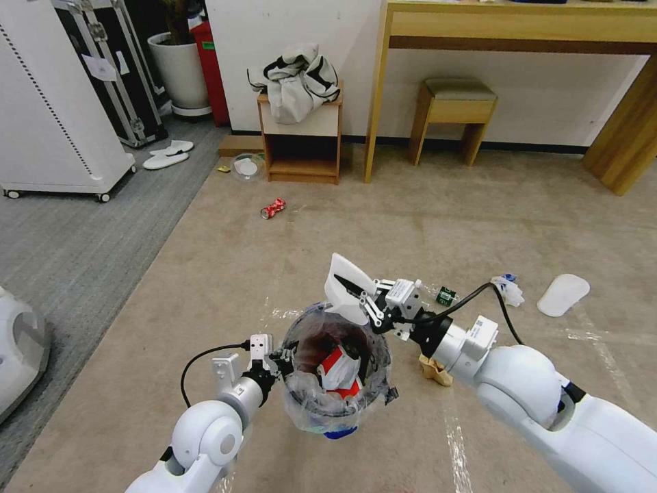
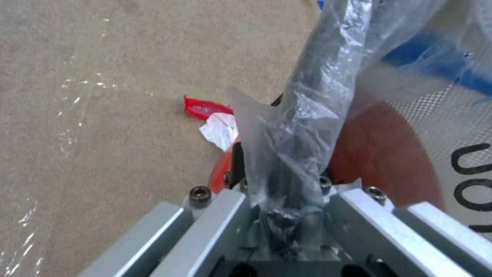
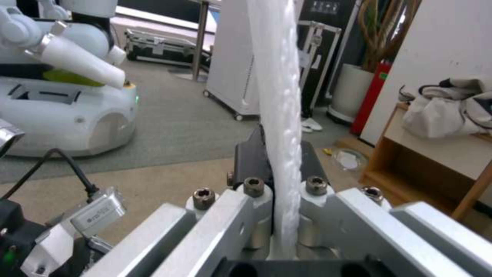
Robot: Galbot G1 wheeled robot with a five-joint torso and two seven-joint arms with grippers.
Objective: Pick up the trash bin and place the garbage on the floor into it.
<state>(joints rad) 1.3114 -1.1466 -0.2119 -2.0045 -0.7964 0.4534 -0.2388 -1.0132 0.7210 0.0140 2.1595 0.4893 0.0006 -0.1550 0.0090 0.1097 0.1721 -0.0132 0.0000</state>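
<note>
The trash bin [image 1: 304, 400], lined with a crinkled clear bag, hangs low in the middle of the head view with red and white wrappers [image 1: 339, 366] inside. My left gripper [image 1: 284, 359] is shut on its near-left rim; the left wrist view shows the bag-covered rim [image 2: 302, 127] clamped between the fingers of that left gripper [image 2: 284, 184]. My right gripper [image 1: 366, 301] is shut on a flat white slipper [image 1: 344, 287], held tilted just over the bin's far rim. In the right wrist view the slipper [image 3: 279, 96] stands edge-on in that right gripper [image 3: 279, 181].
On the beige floor [image 1: 383, 226] lie a crushed red can [image 1: 273, 208], a second white slipper [image 1: 562, 294], a tissue [image 1: 508, 288], a green-label bottle [image 1: 446, 296] and a brown carton [image 1: 436, 370]. A red wrapper [image 2: 205, 107] lies under the bin. A cabinet [image 1: 301, 147], stool [image 1: 455, 113] and desk stand behind.
</note>
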